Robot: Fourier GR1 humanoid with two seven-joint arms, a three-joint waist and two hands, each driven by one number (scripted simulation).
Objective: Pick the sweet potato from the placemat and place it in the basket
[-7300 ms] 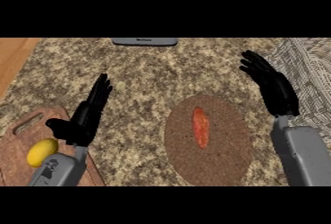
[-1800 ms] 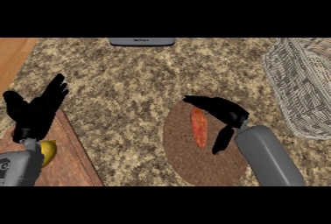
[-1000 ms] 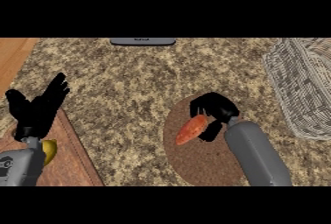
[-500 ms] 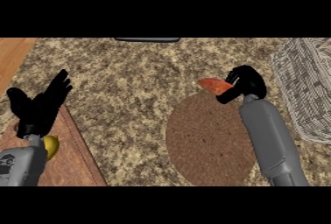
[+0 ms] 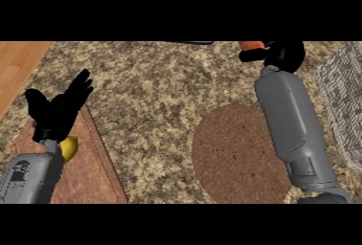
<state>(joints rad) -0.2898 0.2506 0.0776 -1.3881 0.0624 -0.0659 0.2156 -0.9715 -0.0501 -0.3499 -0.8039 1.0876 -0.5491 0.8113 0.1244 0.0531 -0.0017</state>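
- R. hand (image 5: 284,53): fingers curled round sweet potato (image 5: 250,45) at view's top edge; clear of placemat (image 5: 237,153), left of basket (image 5: 343,105);
- L. hand (image 5: 60,107): fingers spread wide, holding nothing, lower left of table (image 5: 155,86).

Kitchen setting: a speckled granite tabletop (image 5: 155,95) bearing a wooden cutting board (image 5: 88,174) with a yellow fruit (image 5: 69,147), a round brown placemat (image 5: 237,153), and a woven basket (image 5: 343,105) at right.

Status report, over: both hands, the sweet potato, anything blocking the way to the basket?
Right hand shut on sweet potato, beyond the placemat. Left hand open, resting at left. Basket at right; nothing seen between.
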